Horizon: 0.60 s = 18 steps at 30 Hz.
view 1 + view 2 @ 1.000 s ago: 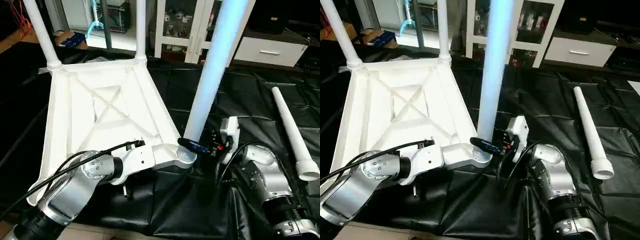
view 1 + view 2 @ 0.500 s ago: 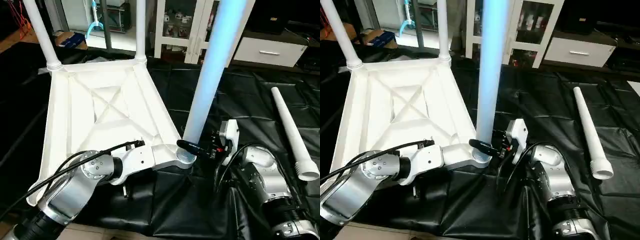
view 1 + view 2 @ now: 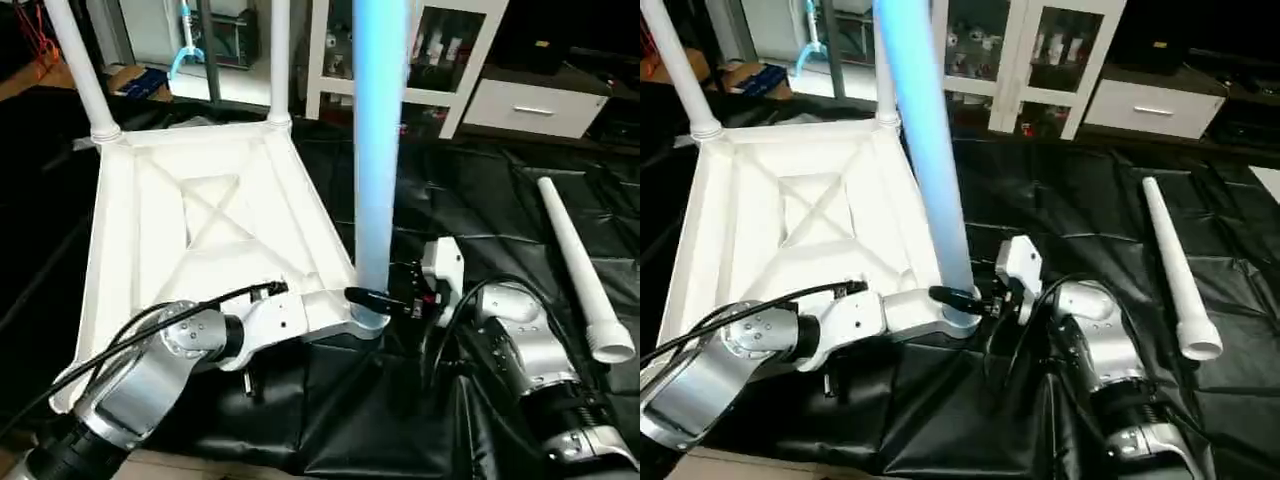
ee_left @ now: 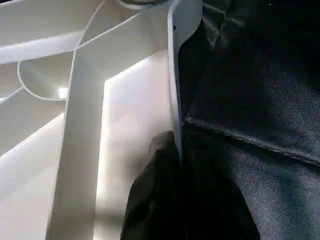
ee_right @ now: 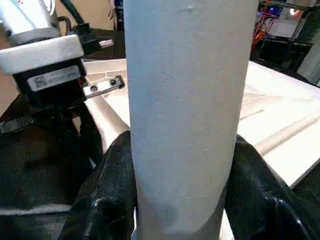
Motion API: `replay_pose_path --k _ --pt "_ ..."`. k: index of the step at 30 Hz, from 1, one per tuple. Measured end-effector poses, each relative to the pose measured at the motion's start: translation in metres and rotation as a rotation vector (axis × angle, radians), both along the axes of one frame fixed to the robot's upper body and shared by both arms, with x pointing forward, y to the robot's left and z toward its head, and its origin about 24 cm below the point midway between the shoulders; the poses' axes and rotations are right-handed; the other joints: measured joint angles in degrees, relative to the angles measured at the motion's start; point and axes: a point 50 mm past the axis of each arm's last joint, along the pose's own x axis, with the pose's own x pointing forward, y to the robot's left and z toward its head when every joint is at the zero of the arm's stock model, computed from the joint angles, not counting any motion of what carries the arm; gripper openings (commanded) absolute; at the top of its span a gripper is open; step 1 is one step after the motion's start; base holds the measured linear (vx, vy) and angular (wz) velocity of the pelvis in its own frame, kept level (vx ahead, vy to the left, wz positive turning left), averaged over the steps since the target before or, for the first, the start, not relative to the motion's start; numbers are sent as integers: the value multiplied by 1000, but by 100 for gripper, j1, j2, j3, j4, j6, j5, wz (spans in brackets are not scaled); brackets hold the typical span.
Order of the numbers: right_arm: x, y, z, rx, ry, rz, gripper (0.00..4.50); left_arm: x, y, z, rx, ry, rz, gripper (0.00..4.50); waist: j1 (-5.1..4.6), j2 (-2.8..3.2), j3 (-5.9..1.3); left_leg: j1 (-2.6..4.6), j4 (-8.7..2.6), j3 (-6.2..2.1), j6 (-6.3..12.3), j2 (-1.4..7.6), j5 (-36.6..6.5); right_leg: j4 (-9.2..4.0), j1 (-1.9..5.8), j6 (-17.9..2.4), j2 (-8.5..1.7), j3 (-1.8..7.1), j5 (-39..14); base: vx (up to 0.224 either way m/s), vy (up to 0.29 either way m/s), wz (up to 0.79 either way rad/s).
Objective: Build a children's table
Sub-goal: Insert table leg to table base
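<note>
With the right end effector [image 3: 385, 300] clamped on the third leg [image 3: 378, 150] at centre frame, it should press straight down into the corner socket [image 3: 366, 322] while the left end effector [image 4: 170, 200] pinches the top's rim [image 4: 174, 100].

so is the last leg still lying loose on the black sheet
Yes, the fourth leg lies flat on the black sheet, off to the robot's right and apart from the table top, with nothing holding it.

black sheet [image 3: 480, 210] w/ tabletop [image 3: 200, 210] & loose leg [image 3: 580, 270].
</note>
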Motion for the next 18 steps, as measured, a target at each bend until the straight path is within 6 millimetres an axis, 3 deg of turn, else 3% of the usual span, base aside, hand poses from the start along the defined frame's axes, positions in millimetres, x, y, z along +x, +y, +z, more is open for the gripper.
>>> replay_pose_path --k 18 --pt "9 -12 -9 140 148 -118 184 2 -1 0 -1 -8 11 0 -7 0 15 -3 0 -2 0 -1 0 -19 -12 6 0 2 -4 0 0 0"
